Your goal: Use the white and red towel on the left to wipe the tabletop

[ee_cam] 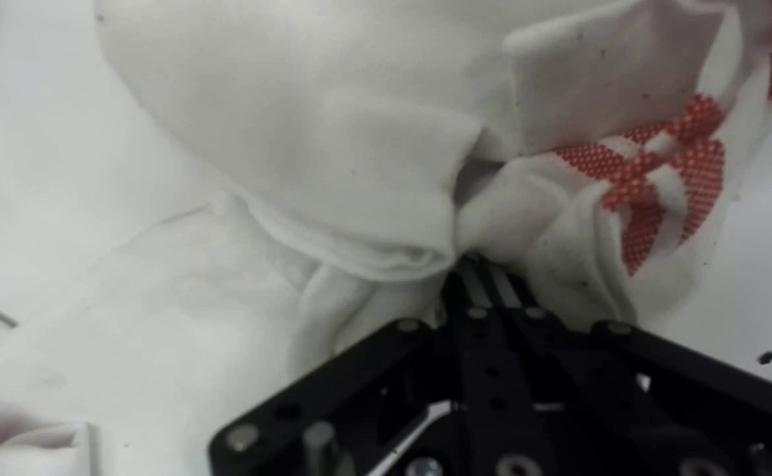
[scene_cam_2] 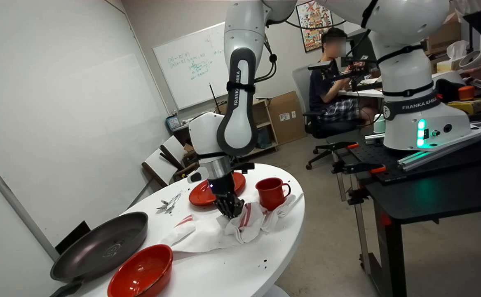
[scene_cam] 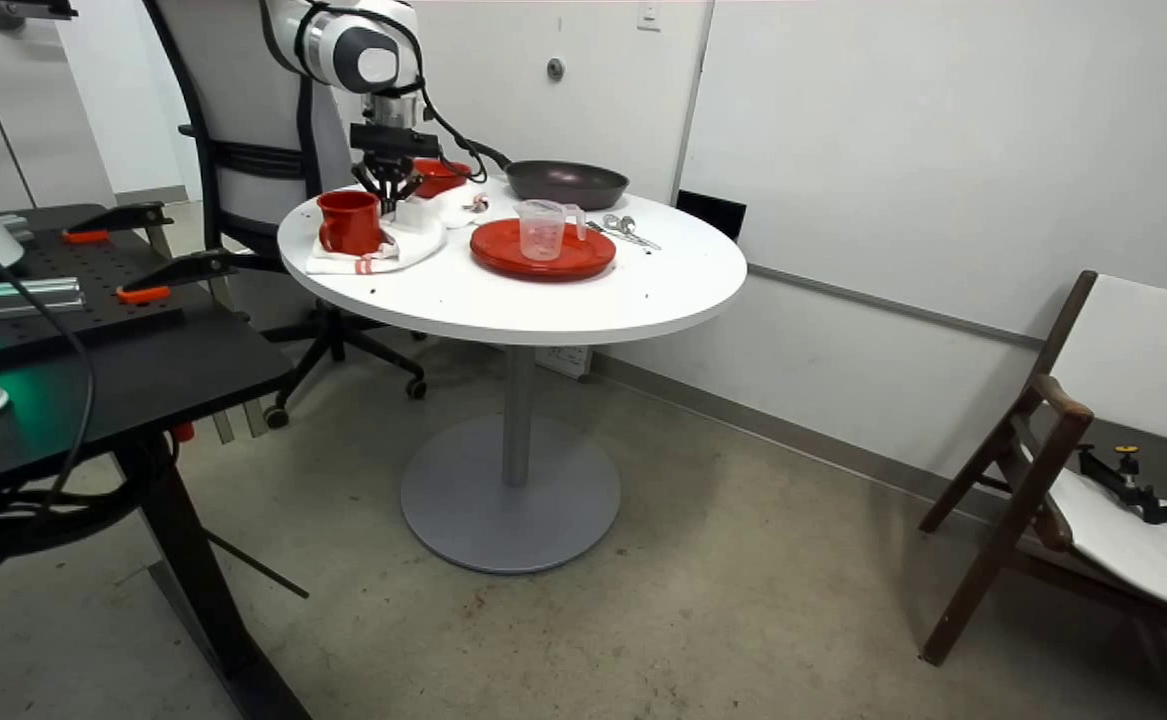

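Observation:
The white towel with red stripes lies bunched on the round white tabletop (scene_cam: 583, 312); it shows in both exterior views (scene_cam: 418, 245) (scene_cam_2: 207, 236). It fills most of the wrist view (ee_cam: 280, 132). My gripper (ee_cam: 481, 264) points down into the folds, its fingers close together with cloth bunched around the tips. The tips are hidden in the cloth. In both exterior views the gripper (scene_cam: 389, 205) (scene_cam_2: 233, 213) is low over the table, beside the red mug (scene_cam: 348, 224) (scene_cam_2: 271, 193). The towel touches the mug's base. The tabletop also shows in an exterior view (scene_cam_2: 240, 272).
Red plates (scene_cam: 503, 262) bear a clear measuring cup (scene_cam: 541, 232). Spoons (scene_cam: 627, 230), a dark frying pan (scene_cam: 568, 185) and a red bowl (scene_cam_2: 143, 270) stand around the table. Dark crumbs (scene_cam_2: 265, 261) dot the surface. An office chair (scene_cam: 243, 150) stands behind.

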Robot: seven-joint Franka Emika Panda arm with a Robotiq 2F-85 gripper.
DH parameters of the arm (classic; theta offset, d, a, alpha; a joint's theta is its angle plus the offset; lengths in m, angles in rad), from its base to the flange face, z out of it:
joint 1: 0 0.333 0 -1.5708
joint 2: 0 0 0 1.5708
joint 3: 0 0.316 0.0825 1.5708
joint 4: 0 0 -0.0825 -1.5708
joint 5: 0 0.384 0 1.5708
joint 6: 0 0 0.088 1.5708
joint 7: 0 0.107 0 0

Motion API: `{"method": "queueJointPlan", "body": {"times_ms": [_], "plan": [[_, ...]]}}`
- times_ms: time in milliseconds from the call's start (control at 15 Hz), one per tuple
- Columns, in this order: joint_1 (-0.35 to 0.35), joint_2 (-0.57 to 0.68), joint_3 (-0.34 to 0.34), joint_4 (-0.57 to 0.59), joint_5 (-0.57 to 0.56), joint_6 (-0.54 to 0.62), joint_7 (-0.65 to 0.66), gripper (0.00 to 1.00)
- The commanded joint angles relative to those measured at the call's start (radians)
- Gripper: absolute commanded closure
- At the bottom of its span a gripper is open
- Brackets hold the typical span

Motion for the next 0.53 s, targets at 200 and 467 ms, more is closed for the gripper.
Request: {"method": "queueJointPlan", "body": {"times_ms": [200,467], "plan": [[-0.075,-0.067,0.063,-0.050,0.038,0.012,-0.027,0.59],[-0.119,-0.140,0.088,-0.047,0.055,0.027,-0.042,0.30]]}}
